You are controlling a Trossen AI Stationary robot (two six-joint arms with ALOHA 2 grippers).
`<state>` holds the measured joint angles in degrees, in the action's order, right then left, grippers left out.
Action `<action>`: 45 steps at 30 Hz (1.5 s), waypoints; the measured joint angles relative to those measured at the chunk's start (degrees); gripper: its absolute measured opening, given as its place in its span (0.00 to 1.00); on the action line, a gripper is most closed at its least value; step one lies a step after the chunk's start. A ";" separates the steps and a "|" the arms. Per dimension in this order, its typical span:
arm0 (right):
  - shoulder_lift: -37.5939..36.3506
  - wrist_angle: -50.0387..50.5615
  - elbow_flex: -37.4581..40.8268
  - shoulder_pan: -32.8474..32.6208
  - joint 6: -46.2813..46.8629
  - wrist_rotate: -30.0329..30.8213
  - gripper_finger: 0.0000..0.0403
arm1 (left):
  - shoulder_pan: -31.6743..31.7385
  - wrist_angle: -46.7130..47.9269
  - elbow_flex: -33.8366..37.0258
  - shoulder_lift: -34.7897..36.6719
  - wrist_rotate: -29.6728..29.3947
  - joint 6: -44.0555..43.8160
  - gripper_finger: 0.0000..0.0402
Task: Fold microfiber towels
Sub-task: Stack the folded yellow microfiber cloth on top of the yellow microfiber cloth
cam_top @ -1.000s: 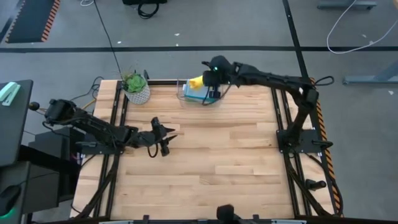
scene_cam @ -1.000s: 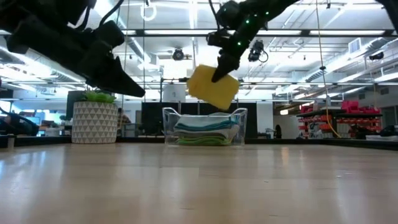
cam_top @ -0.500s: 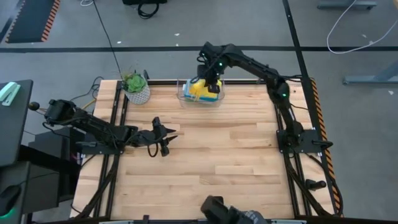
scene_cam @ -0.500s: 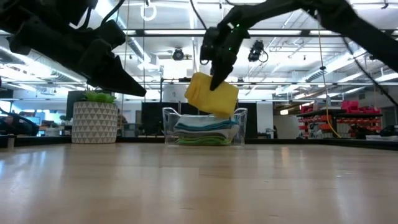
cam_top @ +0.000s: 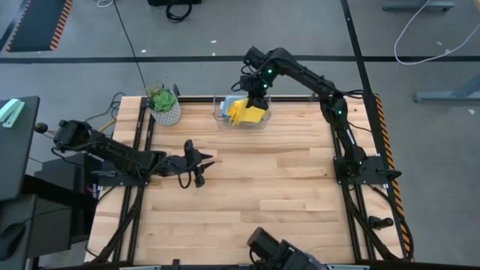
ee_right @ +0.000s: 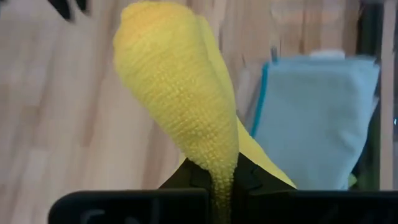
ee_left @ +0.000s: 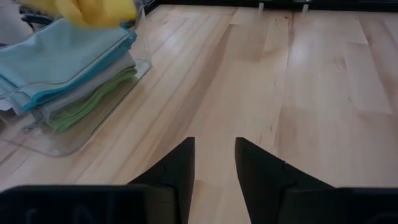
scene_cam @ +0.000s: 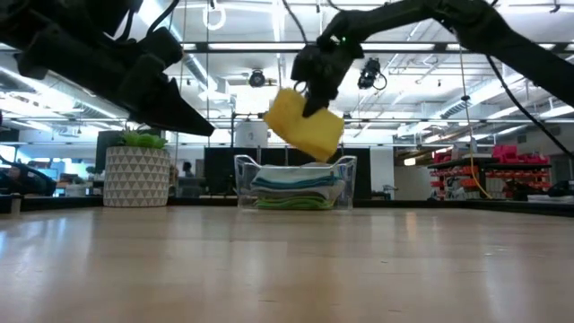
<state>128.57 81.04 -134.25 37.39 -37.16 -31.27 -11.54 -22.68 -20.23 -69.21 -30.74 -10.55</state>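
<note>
Tabletop (cam_top: pixel 247 195) of pale wood seen from above, with two dark robot arms. At the left, the left pincer (cam_top: pixel 196 165) waits low over bare wood, well apart from the towels; its fingers (ee_left: pixel 177 171) are parted with a narrow gap and nothing between them. Beyond that pincer and slightly left, at the far edge, sits a leafy plant in a white patterned pot (cam_top: pixel 164 106). Right of that stands a clear plastic bin (scene_cam: pixel 296 184) holding a stack of folded towels, light blue (ee_left: pixel 59 59) on top, pale grey and green (ee_left: pixel 87 102) beneath. Over the bin the right pincer (scene_cam: pixel 309 99) is clenched on the yellow towel (scene_cam: pixel 305 123), which hangs folded just above the stack without touching it. The step in hand looks like stowing the folded yellow towel; the next move would call for lowering it squarely onto the blue one, then letting go.
</note>
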 joint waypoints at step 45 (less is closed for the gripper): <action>2.13 -16.66 0.62 2.68 -1.50 8.39 0.55 | 1.08 -0.11 0.00 -0.04 -0.01 -0.95 0.29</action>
<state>130.69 64.38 -133.64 40.08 -38.66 -22.88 -10.46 -22.79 -20.23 -69.25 -30.75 -11.50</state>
